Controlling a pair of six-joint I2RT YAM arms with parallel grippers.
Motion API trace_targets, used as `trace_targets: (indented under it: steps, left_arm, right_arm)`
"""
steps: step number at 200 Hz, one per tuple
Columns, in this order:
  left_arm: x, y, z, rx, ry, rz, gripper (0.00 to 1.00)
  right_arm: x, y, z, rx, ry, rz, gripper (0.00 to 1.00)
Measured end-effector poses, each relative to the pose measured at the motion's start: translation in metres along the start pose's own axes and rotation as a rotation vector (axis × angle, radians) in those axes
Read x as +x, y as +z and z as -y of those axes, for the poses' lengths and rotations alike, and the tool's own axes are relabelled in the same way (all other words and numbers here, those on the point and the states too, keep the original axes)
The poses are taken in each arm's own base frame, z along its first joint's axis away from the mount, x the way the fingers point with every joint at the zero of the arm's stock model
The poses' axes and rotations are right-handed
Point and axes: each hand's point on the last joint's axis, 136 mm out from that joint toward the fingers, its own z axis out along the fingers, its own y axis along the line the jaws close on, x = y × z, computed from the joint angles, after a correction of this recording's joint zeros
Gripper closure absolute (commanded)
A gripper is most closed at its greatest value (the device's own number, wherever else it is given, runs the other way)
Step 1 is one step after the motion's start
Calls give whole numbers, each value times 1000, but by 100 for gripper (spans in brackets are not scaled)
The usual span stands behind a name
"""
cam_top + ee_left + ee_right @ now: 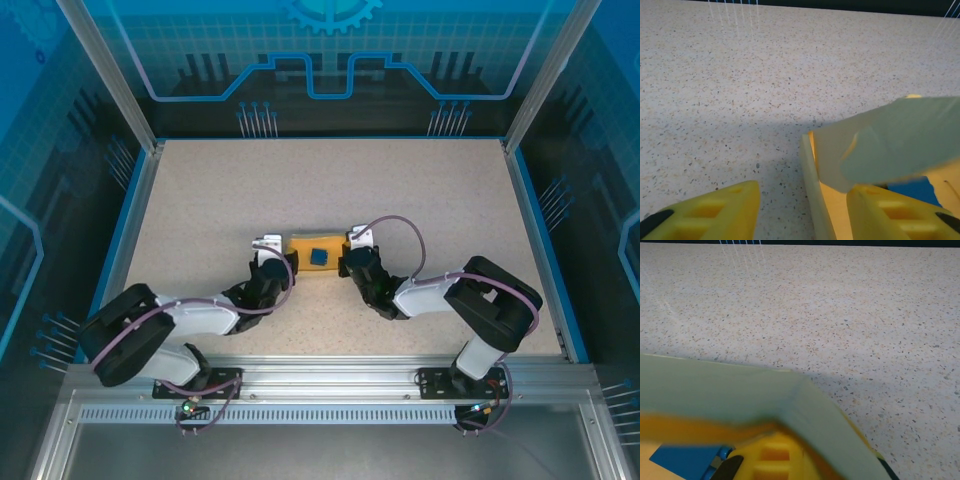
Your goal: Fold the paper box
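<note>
The paper box (305, 245) is a pale yellow open tray lying mid-table between both arms, with a small blue cube (320, 257) inside. My left gripper (281, 265) is at its left end. In the left wrist view that gripper (804, 191) is open and straddles the box's left wall (812, 190), with one finger (895, 215) inside the box and the other finger (715, 212) on the table side. A pale flap (890, 140) hangs over the box. My right gripper (351, 258) is at the right end. The right gripper (825, 440) is shut on the box's corner wall (740, 390).
Speckled beige tabletop (330, 180) stretches wide behind the box. Blue-edged enclosure walls (135, 200) bound it left and right, and an aluminium rail (320, 375) runs along the near edge. The blue cube (685, 462) lies close to my right finger.
</note>
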Motion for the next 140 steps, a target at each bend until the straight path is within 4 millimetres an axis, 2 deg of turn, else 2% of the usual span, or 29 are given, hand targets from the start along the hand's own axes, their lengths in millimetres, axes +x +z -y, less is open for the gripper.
trace_targets:
  steps: [82,115,140]
  left_arm:
    - [-39,-43,-3,79,-24,-1,29]
    - [-79,-47,13,122,-6,-2,26]
    - [-112,-36,26,156,-9,-26,26]
  right_arm:
    - [0,-1,5,26,-13,-2,100]
    - [0,-1,5,29,-20,-1,100]
    - [0,-1,6,30,-25,-1,100]
